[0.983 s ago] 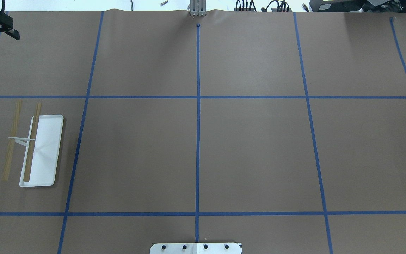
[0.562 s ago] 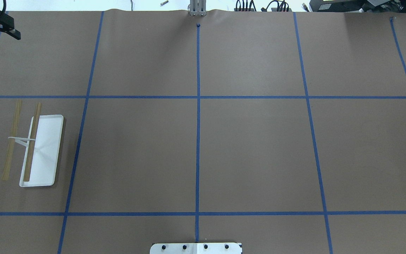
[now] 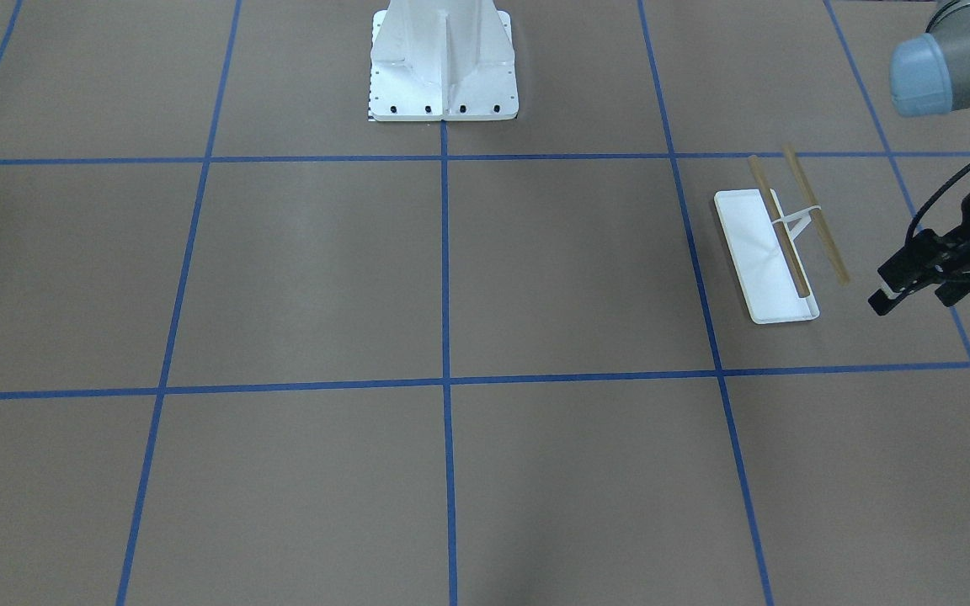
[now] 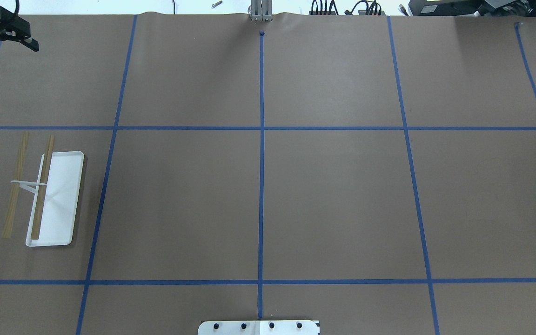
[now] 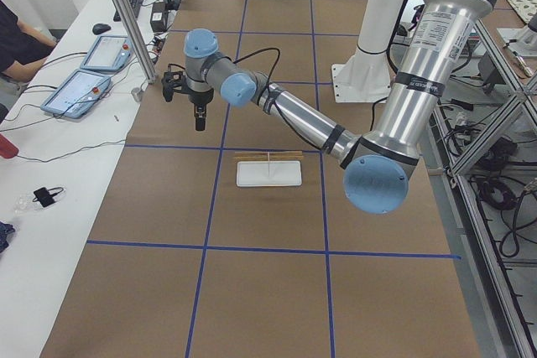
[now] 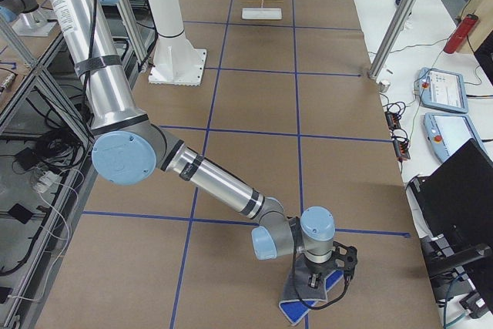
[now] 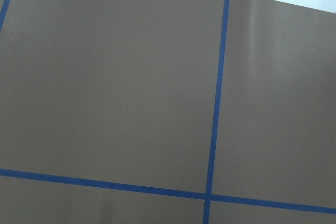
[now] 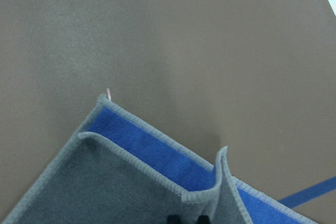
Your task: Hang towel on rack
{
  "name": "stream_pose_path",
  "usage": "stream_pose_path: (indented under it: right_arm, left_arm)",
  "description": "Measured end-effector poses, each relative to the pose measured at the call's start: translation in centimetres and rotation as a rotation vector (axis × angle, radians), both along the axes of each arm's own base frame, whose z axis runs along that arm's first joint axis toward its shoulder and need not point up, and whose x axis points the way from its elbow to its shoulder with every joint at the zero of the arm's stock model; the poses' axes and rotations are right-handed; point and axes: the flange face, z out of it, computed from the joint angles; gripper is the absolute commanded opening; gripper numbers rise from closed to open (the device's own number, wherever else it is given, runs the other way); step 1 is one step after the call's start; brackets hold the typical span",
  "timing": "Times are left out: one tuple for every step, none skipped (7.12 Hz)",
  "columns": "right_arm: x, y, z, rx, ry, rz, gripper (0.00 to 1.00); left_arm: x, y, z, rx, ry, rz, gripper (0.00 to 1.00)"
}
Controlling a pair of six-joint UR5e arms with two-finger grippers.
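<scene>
The rack (image 4: 58,204) stands at the table's left, a white tray base with two brown rods, bare; it also shows in the front view (image 3: 763,261). The towel (image 8: 121,192), dark grey with a blue face and a pale edge, lies at the table's far right end (image 6: 296,310). My right gripper (image 8: 187,219) is down on it, its dark fingertips close together on a raised fold of the towel's edge; it also shows in the exterior right view (image 6: 314,290). My left gripper (image 4: 11,51) is open and empty, high beyond the rack, and shows in the front view (image 3: 913,300).
The white bolted pedestal (image 3: 443,67) stands at the robot's side of the table. Blue tape lines cross the brown table cover. Tablets and cables (image 5: 80,90) lie on the white bench beyond the table's far edge.
My left gripper has moved a little to the right in the overhead view. The rack has not moved.
</scene>
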Motion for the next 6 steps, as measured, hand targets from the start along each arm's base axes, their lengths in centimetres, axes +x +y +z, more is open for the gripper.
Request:
stream_pose_path:
  right_arm:
    - [-0.4, -1.4, -1.9, 0.004, -0.079, 0.009, 0.00]
    - [-0.3, -3.1, -4.9, 0.025, -0.177, 0.021, 0.00]
    - [0.1, -4.8, -9.1, 0.073, -0.263, 0.028, 0.00]
    - [0.3, -6.5, -14.3, 0.119, -0.351, 0.037, 0.00]
    - [0.0, -8.3, -21.2, 0.162, -0.448, 0.044, 0.00]
    - [-0.9, -9.4, -28.9, 0.212, -0.532, 0.033, 0.00]
  left_arm:
    - [1.6, 0.1, -1.1, -0.003, 0.023, -0.002, 0.99]
    - [3.1, 0.1, -2.2, 0.008, 0.046, 0.003, 0.99]
    - [5.3, -0.2, -4.0, 0.008, 0.081, 0.003, 0.99]
    - [7.9, -0.3, -6.5, -0.011, 0.125, -0.002, 0.99]
    - [10.5, -0.1, -8.7, -0.031, 0.171, -0.004, 0.99]
    - [12.8, 0.3, -10.4, -0.049, 0.211, -0.003, 0.99]
